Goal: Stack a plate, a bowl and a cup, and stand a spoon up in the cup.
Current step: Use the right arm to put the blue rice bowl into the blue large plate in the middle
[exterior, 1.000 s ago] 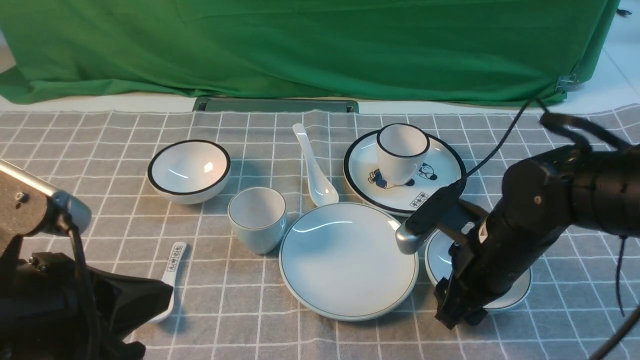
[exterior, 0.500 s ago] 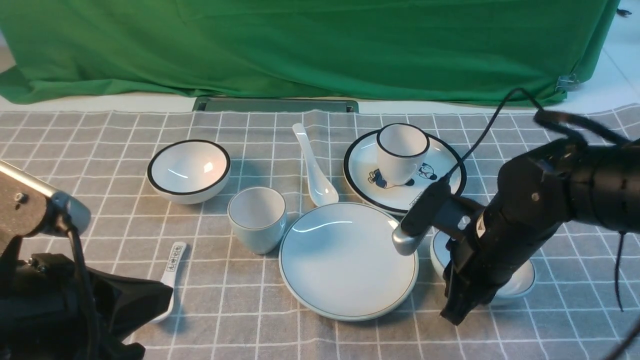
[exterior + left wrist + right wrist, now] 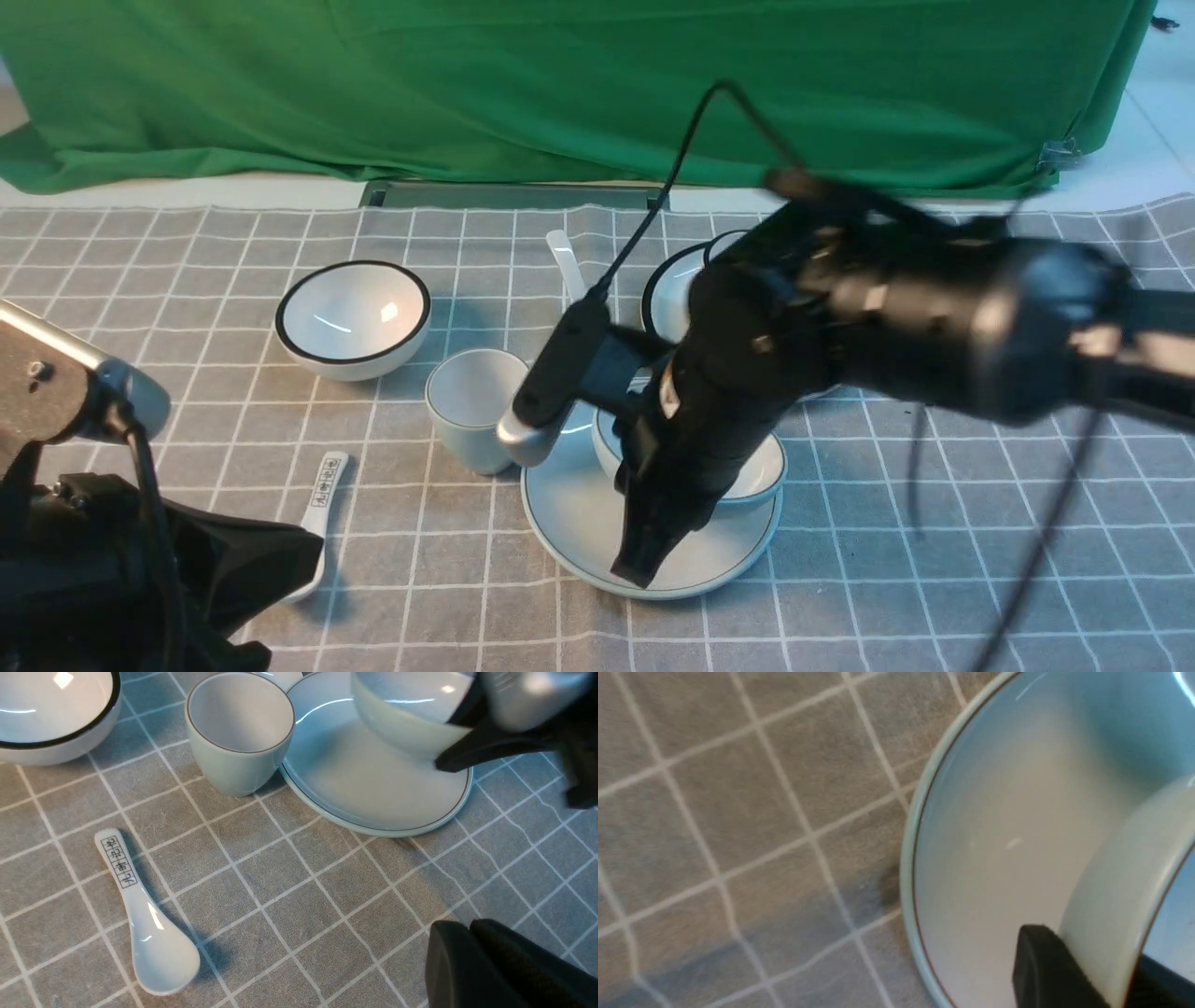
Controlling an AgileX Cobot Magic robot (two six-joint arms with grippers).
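The pale plate (image 3: 579, 523) lies at the centre front. Over it is the shallow pale bowl (image 3: 758, 474), with my right gripper (image 3: 653, 532) shut on its near rim. One finger is outside the wall and one inside. In the right wrist view the bowl (image 3: 1125, 872) wall is pinched in the gripper (image 3: 1101, 975) above the plate (image 3: 994, 858). Whether the bowl rests on the plate I cannot tell. The pale cup (image 3: 467, 397) stands upright, touching the plate's left edge. Of the plain spoon (image 3: 560, 254) only the handle shows behind the arm. My left gripper (image 3: 469, 926) is shut and empty, held up at the front left.
A black-rimmed bowl (image 3: 353, 317) sits at the back left. A spoon with printed characters (image 3: 322, 485) lies by my left gripper. The cartoon plate (image 3: 665, 291) and its black-rimmed cup (image 3: 724, 245) are mostly hidden behind my right arm. A green cloth hangs at the back.
My right gripper has shut on the bowl's rim, lifted it from the cloth right of the plate, and carried it left over the plate. The left arm has not moved.
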